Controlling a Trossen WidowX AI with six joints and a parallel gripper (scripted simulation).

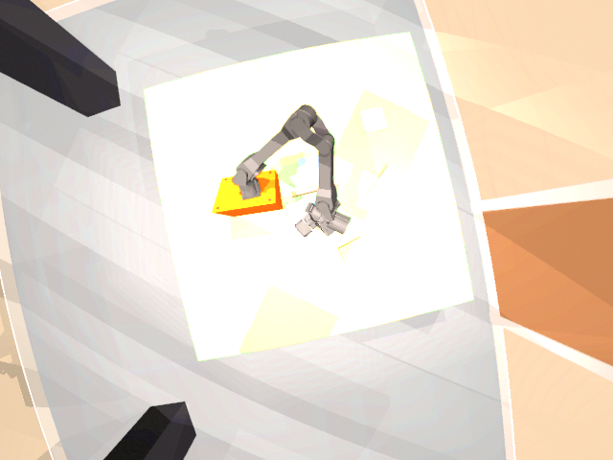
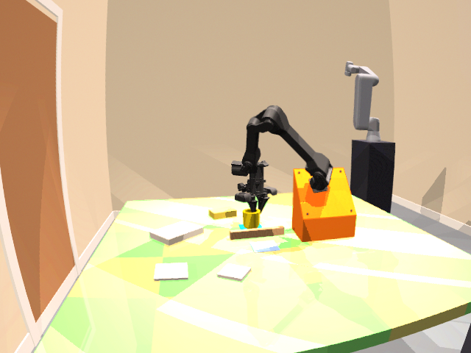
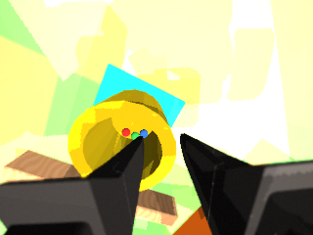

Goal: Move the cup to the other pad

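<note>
The gripper (image 3: 161, 142) stands part-open, gripping nothing, one finger inside the yellow cup (image 3: 122, 139) and one outside its wall. The cup sits directly below on the cyan pad (image 3: 139, 95), marbles (image 3: 135, 133) inside. A crooked lift could catch the rim and tip them out.

The cup (image 3: 122, 142) looks smooth, glossy yellow plastic; the block (image 2: 256, 232) shows matt wood grain.

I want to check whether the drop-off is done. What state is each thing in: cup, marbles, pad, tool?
cup: upright, standing on the cyan pad
marbles: red, green and blue, all inside the cup
cyan pad: flat on the table, partly covered by the cup
tool: open, one finger inside the cup and one outside, not pinching the wall
</note>
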